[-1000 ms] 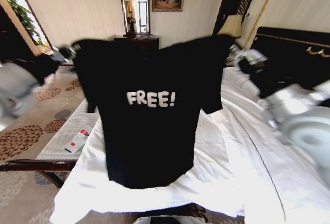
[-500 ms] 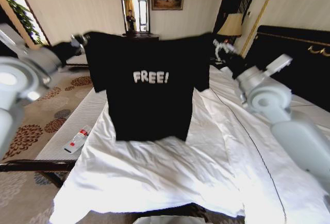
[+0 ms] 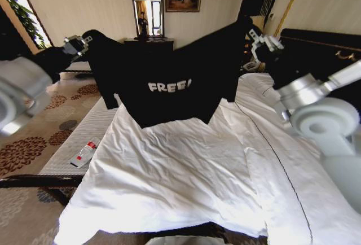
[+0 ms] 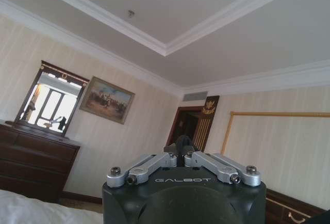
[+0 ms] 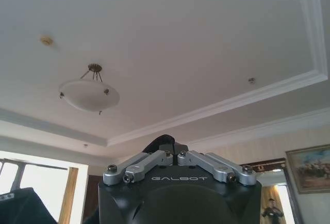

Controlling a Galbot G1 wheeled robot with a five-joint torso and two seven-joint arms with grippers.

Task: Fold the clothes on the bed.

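A white bed point(image 3: 186, 183) is filling the near part of a hotel room. Above its far end, a black T-shirt point(image 3: 169, 81) is hanging spread left to right, its hem trailing toward the sheets. Its white lettering is showing "FREE", the last mark lost in a fold. The left gripper point(image 3: 78, 44) and right gripper point(image 3: 255, 37) are each pinching a shoulder; both read "GALBOT".

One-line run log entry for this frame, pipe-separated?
phase: spreading in air | left gripper: shut on T-shirt shoulder | right gripper: shut on other shoulder | shirt: raised above bed, hem near duvet
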